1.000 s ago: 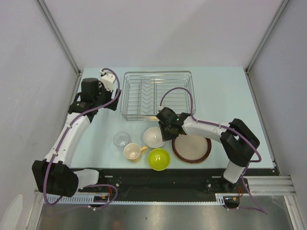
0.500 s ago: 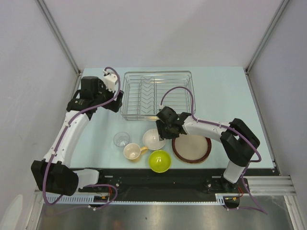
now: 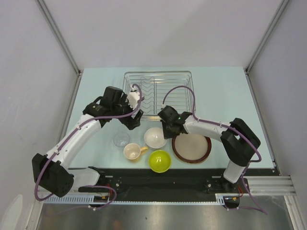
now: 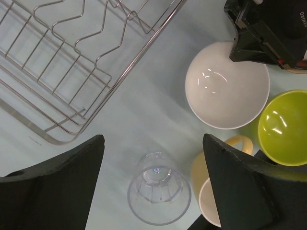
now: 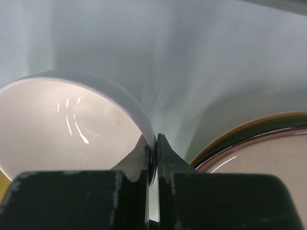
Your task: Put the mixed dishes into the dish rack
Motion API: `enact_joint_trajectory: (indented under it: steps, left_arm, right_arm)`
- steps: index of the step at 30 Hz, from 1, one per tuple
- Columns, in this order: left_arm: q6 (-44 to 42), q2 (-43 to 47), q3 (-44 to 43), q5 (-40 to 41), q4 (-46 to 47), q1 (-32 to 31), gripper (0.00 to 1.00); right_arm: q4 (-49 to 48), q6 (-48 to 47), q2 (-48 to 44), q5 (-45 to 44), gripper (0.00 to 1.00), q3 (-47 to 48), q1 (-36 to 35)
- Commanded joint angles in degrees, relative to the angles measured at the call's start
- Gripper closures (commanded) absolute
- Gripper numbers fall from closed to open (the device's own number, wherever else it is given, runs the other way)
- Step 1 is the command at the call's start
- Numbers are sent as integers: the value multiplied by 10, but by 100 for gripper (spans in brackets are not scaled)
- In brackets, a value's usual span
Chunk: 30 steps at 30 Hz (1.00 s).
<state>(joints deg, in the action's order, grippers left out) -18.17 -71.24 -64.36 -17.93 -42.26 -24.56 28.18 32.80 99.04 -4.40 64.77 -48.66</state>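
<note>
right gripper pinches the far-right rim of the white bowl, which rests just near of the dish rack. grasp seems made; next calls for lifting it far into the rack. left gripper hangs wide over the small clear glass.

The dish rack is formed of thin, shiny metal wire. A smooth, glossy glaze with bright highlights is seen on the white bowl and the lime-green bowl. The small glass is made of clear, faceted glass. The table is finished pale, smooth and matt.
</note>
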Motion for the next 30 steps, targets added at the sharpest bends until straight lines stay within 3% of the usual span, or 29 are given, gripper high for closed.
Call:
enact_joint_trajectory:
  steps: [1, 10, 26, 30]
  left_arm:
    - [23, 1, -10, 2, 33, -21, 11]
    - [63, -39, 12, -6, 47, -77, 12]
    - [86, -81, -20, 6, 54, -108, 13]
    - [93, -99, -33, 20, 53, -118, 24]
  right_arm:
    - [-14, 4, -39, -11, 100, 5, 10]
    - [-30, 14, -63, -13, 100, 5, 17]
    - [-19, 25, -149, -18, 100, 37, 17]
    - [-26, 30, -153, -19, 100, 44, 14]
